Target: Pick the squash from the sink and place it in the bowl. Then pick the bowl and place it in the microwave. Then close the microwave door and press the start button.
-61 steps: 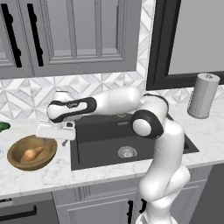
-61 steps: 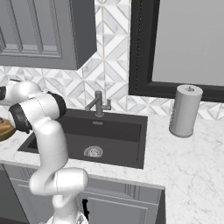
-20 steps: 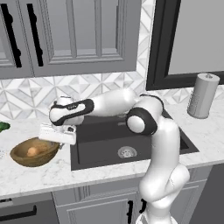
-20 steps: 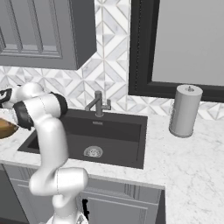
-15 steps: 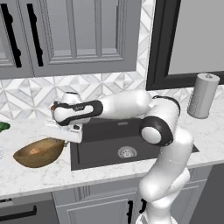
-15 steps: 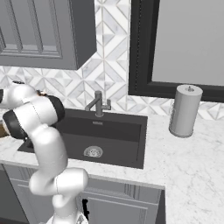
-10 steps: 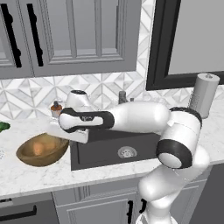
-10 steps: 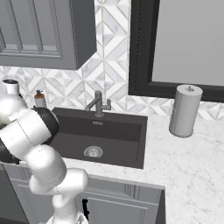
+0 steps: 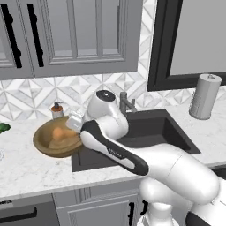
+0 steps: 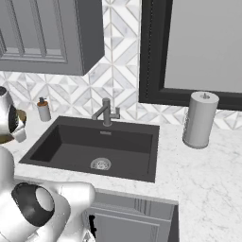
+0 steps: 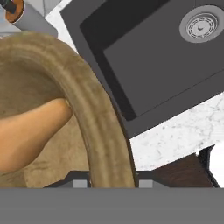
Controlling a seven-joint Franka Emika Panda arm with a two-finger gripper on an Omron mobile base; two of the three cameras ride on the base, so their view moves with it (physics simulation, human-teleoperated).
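Item, as you had it: one wooden bowl (image 9: 56, 140), carried clear of the bench (image 9: 31, 170) beside the left edge of the sink (image 9: 145, 132), with the squash (image 9: 58, 133) lying loose inside it. In the hand view the bowl's rim (image 11: 94, 127) ran straight up between the two fingers (image 11: 79, 183), one inside the wall and one outside, so your fingers stood clamped on the rim, partly closed to the thickness of the wood. That edge grip looks chosen because the bowl is far too wide to span across. The bowl sat slightly tilted in the left base view, the squash resting toward the low side, which you should count as a risk of rolling during transport. Sink basin: bare, drain (image 10: 100, 164) showing, faucet (image 10: 106, 113) at its back edge. Also on the bench: a soap bottle (image 9: 56, 110) behind the bowl, a paper towel roll (image 10: 200, 120) to the right of the sink, well apart. First step judged complete; the carry to the microwave is in hand.
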